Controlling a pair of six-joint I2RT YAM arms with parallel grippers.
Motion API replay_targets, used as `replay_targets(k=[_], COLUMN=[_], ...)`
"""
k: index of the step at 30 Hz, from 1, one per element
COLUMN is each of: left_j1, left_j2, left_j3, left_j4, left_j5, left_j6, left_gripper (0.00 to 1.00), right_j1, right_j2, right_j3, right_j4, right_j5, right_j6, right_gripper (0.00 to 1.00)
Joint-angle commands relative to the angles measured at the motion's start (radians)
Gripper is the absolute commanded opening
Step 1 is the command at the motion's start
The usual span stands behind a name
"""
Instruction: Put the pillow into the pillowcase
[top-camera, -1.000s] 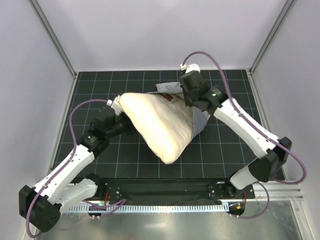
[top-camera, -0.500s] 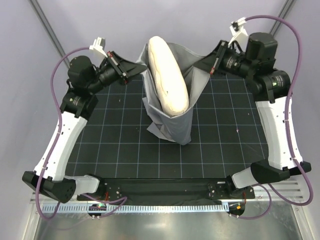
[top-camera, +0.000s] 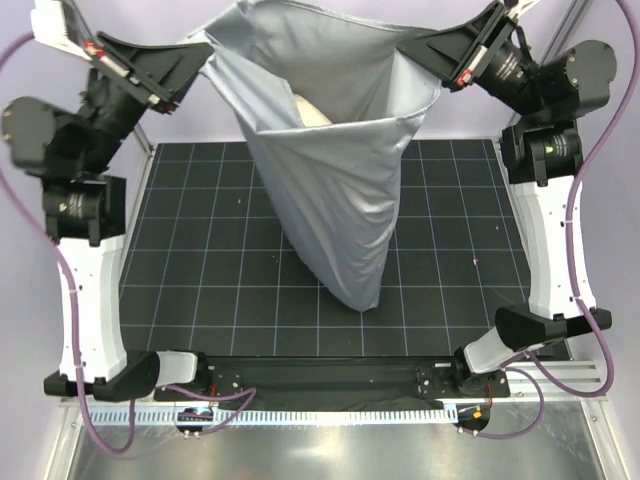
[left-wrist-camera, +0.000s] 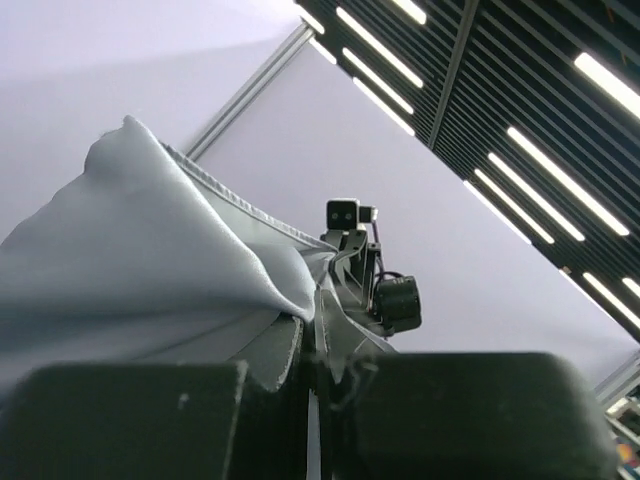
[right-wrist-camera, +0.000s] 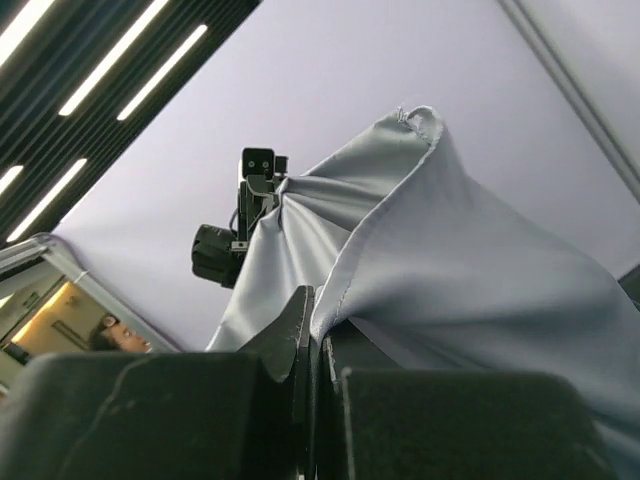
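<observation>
A: Starting big. Anything to say of the table?

B: Black, gridded, carrying nothing of the task flat on it. Look above its far half instead.

A: At the pillowcase?

B: Yes. Hangs high between both arms, mouth up and spread wide, narrowing to a tip low over the middle of the table. Cannot tell whether that tip touches down.

A: And the pillow?

B: Sits down inside the sack. Shows only as a cream sliver at the mouth, toward the near edge.

A: Handling?

B: Judging by the sag: thin, limp, light cloth, probably a little slick. Looks soft and squashy for the filling, yet bulky enough to pull the sack taut.

A: Grips?

B: Left gripper clenched on one corner of the mouth. Right gripper clamped on the opposite corner. Seen the same from both wrists: fingers closed, fabric pinched between.

A: Best place to take hold?

B: On the stitched hem, right at the corners, bitten deep. Risks sliding out of a shallow pinch under that weight.
</observation>
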Motion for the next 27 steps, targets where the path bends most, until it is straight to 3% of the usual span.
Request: replay_targets(k=[1,8,12,18,20,24,27], left_j1=[0.018,0.017,-0.012,-0.224,-0.335,-0.422,-0.390], left_j2=[-0.064,-0.024,0.011,0.095,0.187,0.405,0.491], left_j3=[0.111,0.122,0.007,-0.017,0.063,0.319,0.318], left_j4=[0.103,0.121,0.210,0.218,0.219,0.203,0.222], left_j5=[-0.089,-0.107,-0.101,-0.206,-0.237,-0.204,-0.081], left_j6=[0.040,-0.012,-0.055,0.038,0.075,0.016,-0.099], left_gripper=[0.05,0.00,0.00,0.01,0.00,0.02,0.00], right_j1=[-0.006,-0.124,-0.286,-0.495,-0.576,-0.598,-0.529], right_j2=[-0.004,-0.056,-0.050,-0.017,0.014,0.124,0.036], right_j3=[0.122,0.062,0.065,0.083,0.145,0.440,0.316], right_j4=[0.213,0.202,0.171,0.271,0.279,0.205,0.113], right_j5=[-0.004,0.033,0.020,-0.048,-0.060,-0.094,-0.109], right_j6=[0.160,0.156,0.157,0.318,0.359,0.377,0.230], right_gripper=[0.04,0.04,0.04,0.04,0.04,0.04,0.04])
